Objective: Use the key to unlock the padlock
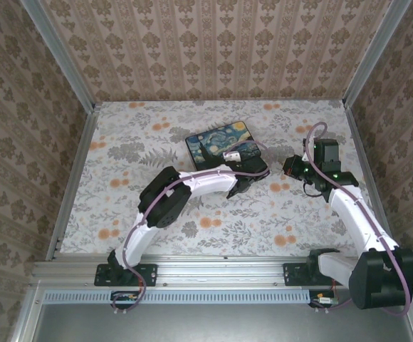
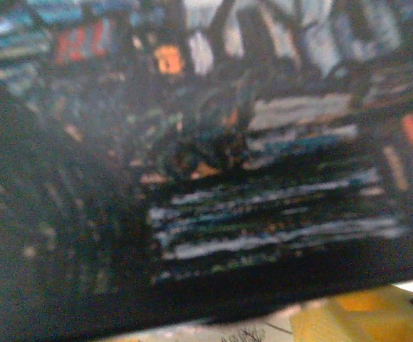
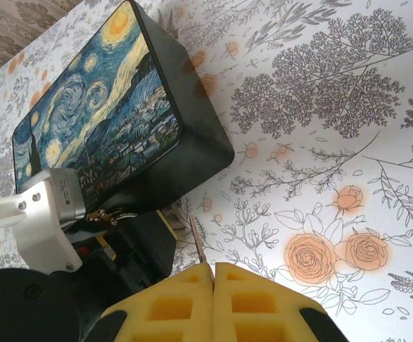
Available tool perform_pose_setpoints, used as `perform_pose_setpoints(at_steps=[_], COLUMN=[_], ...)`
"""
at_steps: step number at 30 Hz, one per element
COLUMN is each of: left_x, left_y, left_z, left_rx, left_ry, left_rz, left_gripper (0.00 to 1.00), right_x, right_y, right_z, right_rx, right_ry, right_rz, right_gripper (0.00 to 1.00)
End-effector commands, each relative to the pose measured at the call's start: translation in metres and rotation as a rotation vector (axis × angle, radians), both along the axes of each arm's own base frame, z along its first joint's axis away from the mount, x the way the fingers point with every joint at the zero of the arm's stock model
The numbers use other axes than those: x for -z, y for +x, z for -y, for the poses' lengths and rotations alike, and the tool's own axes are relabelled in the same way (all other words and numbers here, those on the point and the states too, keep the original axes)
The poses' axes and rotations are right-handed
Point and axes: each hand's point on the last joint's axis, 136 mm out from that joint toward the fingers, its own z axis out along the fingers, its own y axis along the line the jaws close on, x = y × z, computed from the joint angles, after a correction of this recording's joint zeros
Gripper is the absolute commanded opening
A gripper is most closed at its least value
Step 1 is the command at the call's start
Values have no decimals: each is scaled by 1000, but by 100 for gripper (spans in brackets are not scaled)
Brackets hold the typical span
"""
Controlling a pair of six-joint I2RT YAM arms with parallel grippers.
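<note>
I think I am working in a robot test booth, a sort of lab, dressed up to look like a room at home. The walls (image 1: 213, 50) have brown flower wallpaper. The surface (image 1: 121, 206) has a cloth with grey leaves and orange roses. But bare metal posts (image 1: 60, 53) stand in the corners, and a metal rail (image 1: 221, 268) runs along the near edge. A left arm (image 1: 199, 182) and a right arm (image 1: 352, 210) are bolted there, with purple cables (image 1: 310, 137) on them.
</note>
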Motion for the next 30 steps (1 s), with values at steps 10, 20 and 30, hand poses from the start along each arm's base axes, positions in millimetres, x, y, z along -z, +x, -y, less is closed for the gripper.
perform_pose_setpoints(at_steps=[10,20,30], left_x=[-10,-57,-115], left_y=[16,-13,-26], left_z=[-4,-15,-38], left_rx=[43,238,339], left_ry=[12,-164,-359], left_rz=[18,-209,-332], left_gripper=[23,16,30], right_x=[-6,6,8], right_y=[-4,-24,-43], right_z=[-19,-42,-62], right_rx=[-106,-170,-190], right_ry=[41,47,105], right_rz=[-3,-43,-12], right_gripper=[0,0,0])
